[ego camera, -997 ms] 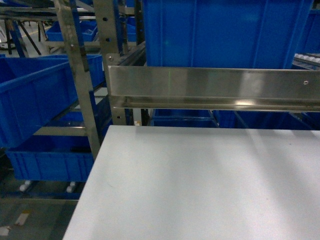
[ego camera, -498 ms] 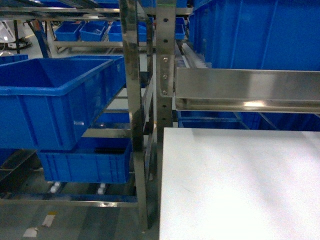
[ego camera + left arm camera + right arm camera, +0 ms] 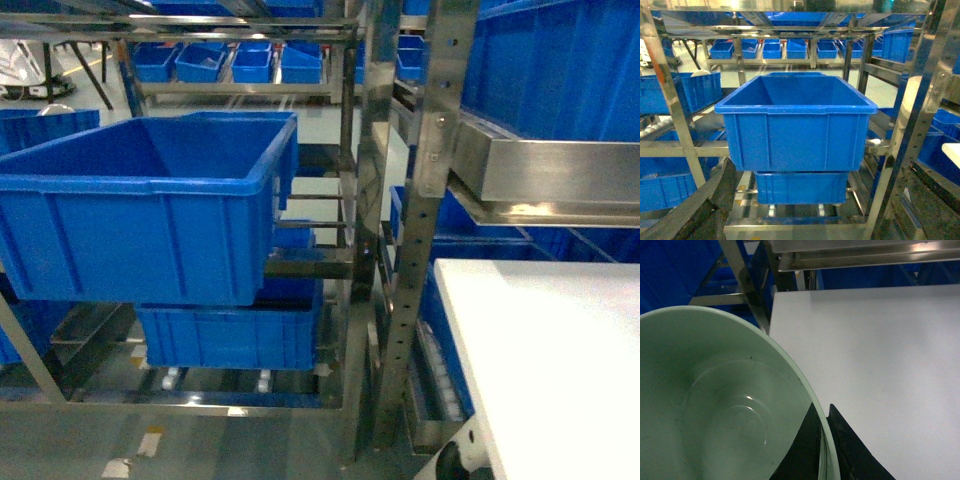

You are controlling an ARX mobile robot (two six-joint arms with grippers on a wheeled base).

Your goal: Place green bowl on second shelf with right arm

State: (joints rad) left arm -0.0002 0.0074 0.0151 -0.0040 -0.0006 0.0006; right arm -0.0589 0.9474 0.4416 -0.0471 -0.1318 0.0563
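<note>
Head view has swung left since a second ago: table (image 3: 560,370) now at right edge, blue crate (image 3: 150,215) fills the left. We see the green bowl (image 3: 725,405) pinched at its rim in the right jaws (image 3: 824,440), above the table, second shelf (image 3: 560,170) rail ahead. Left jaws: can't tell. Bowl not yet shelved; we judge the base is repositioning.

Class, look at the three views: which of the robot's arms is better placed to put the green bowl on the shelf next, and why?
The right. Its gripper already pinches the green bowl's rim, above the white table with the shelf rail just beyond. The left wrist view shows only blue crates.
</note>
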